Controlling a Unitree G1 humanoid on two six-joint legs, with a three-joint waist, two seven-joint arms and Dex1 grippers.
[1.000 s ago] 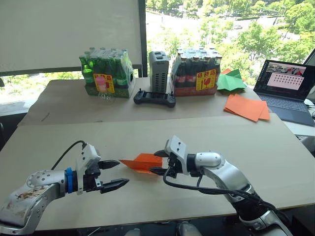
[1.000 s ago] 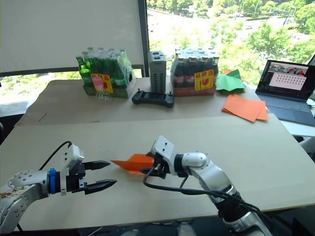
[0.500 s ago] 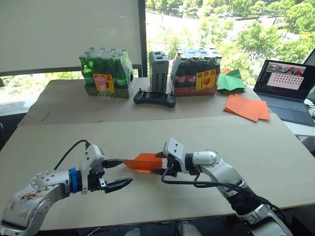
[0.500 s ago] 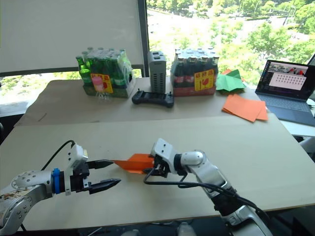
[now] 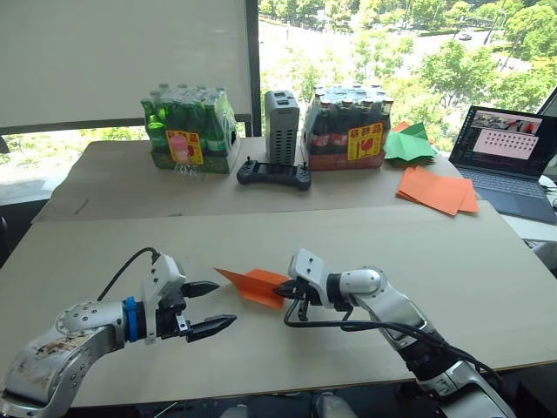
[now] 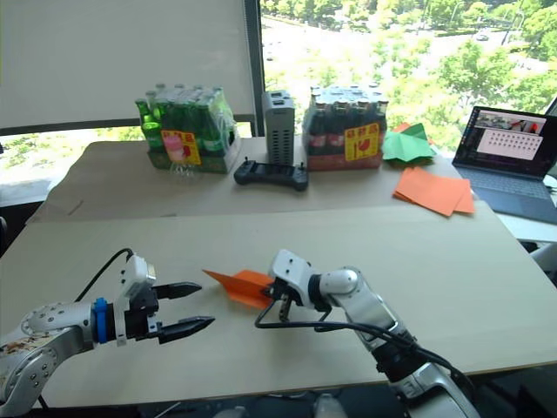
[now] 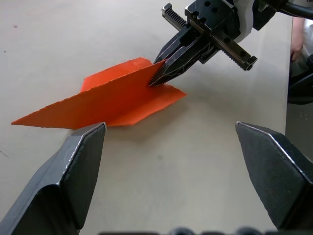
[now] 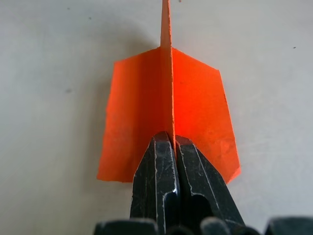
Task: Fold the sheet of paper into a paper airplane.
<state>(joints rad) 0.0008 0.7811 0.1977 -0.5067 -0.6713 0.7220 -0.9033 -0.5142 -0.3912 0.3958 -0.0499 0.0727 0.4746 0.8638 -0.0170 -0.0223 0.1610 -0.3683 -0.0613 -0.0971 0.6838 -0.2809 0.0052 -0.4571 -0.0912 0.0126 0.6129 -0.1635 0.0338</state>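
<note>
The sheet of paper (image 5: 251, 285) is bright orange and folded into a narrow dart, its point toward my left. It lies low over the near table with an upright middle fin (image 8: 166, 73) and two flat wings (image 8: 198, 105). My right gripper (image 5: 284, 291) is shut on the rear end of that fin, and the pinch shows on the paper (image 7: 112, 95) in the left wrist view. My left gripper (image 5: 223, 303) is open a short way left of the paper's point. Nothing is between its fingers (image 7: 80, 161).
On the far table stand a pack of green bottles (image 5: 187, 131), a grey box (image 5: 280, 115), a pack of dark bottles (image 5: 348, 129) and a black controller (image 5: 273, 174). Green papers (image 5: 407, 144), a stack of flat orange sheets (image 5: 437, 189) and a laptop (image 5: 509, 152) lie at the right.
My right gripper has closed on the paper's middle fin. The paper still lies low, its point swung toward the back. My left gripper moved slightly nearer and stayed open.
</note>
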